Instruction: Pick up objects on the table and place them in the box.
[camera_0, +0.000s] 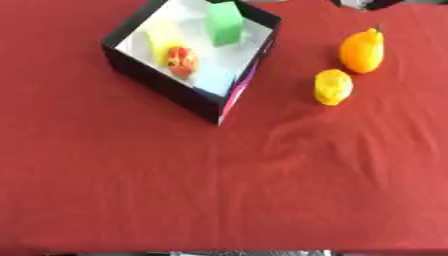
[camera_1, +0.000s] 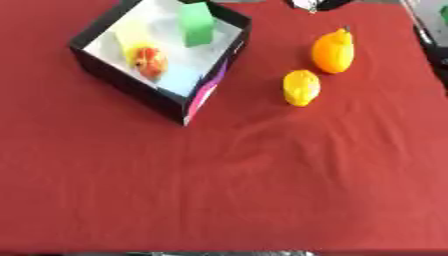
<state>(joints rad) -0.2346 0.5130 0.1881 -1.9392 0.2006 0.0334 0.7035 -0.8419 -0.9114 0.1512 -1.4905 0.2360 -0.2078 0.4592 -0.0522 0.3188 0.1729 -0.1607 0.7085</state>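
Box (camera_0: 166, 87) black, square | lemon (camera_0: 333, 87) bumpy | cloth (camera_0: 219, 190) red, creased

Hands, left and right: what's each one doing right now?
Left hand: not in view in either eye view.
Right hand: just in view at the top-right edge of the right eye view, open; nothing is being held over the red table.

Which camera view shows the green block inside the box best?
Both eye views about equally: in the left eye view the green block appears whole, leaning against the box's far wall. In the right eye view it also appears whole, just below the picture's upper edge.
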